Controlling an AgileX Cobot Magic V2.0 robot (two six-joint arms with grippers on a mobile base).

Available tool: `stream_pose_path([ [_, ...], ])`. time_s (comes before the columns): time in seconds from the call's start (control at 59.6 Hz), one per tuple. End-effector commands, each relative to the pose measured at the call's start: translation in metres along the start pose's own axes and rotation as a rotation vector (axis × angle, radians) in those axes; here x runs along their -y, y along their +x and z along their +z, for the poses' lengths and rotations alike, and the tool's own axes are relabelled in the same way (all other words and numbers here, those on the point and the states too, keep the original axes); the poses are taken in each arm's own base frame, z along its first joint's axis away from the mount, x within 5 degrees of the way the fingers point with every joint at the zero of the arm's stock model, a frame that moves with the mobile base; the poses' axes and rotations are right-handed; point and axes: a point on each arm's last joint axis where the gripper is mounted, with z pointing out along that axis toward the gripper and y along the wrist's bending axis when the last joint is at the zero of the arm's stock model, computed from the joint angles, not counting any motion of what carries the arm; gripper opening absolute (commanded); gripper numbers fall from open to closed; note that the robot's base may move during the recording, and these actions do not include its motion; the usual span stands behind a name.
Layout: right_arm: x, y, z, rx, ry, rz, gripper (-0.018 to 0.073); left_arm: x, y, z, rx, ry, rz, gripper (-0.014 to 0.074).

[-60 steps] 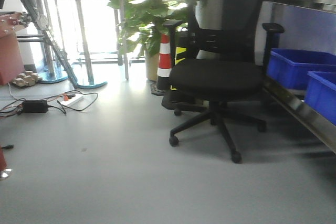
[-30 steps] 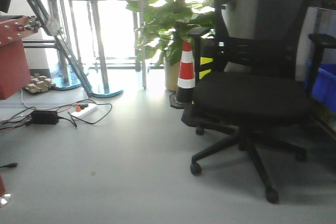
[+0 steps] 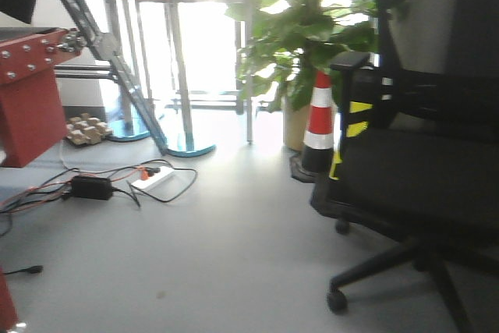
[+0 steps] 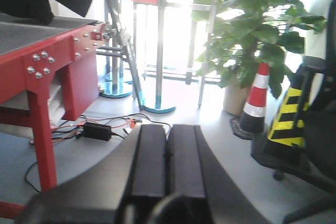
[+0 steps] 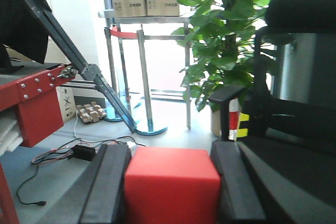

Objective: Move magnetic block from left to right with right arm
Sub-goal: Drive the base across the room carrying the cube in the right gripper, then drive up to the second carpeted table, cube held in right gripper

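Between the fingers (image 5: 108, 182) of our right gripper (image 5: 171, 153), low in its wrist frame, we are clamping the magnetic block (image 5: 172, 187).
Both black pads (image 5: 236, 182) are pressing against the block's sides, and it is filling the gap between them. Our left gripper (image 4: 167, 135), at the bottom centre of its own frame, is carrying nothing, its fingers (image 4: 149, 166) sitting flush together. Beyond them we are facing a grey floor (image 3: 234, 255): an office chair (image 3: 421, 169) is filling the right side, a striped traffic cone (image 3: 319, 122) and a potted plant (image 3: 312, 29) are standing right of centre, a power strip (image 3: 152, 179) with cables is lying at left, and a red bench (image 3: 27, 107) is jutting in from the left edge.
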Motion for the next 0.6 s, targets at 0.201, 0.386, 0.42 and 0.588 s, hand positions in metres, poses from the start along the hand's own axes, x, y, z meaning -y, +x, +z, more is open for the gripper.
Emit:
stream_pose_path([
  [0.201, -0.0019, -0.0159, -0.0054, 0.12, -0.015, -0.015, 0.015, 0.0002, -0.0055, -0.0011, 0.093, 0.004, -0.004, -0.0116],
  [0.386, -0.0019, -0.0159, -0.0054, 0.12, -0.015, -0.015, 0.015, 0.0002, -0.0055, -0.0011, 0.093, 0.004, -0.004, -0.0116],
  [0.42, -0.0019, -0.0159, -0.0054, 0.12, -0.015, -0.015, 0.015, 0.0002, -0.0055, -0.0011, 0.093, 0.004, -0.004, -0.0116],
  [0.588, -0.0019, -0.0159, -0.0054, 0.12, -0.015, -0.015, 0.015, 0.0002, -0.0055, -0.0011, 0.093, 0.004, -0.004, -0.0116],
])
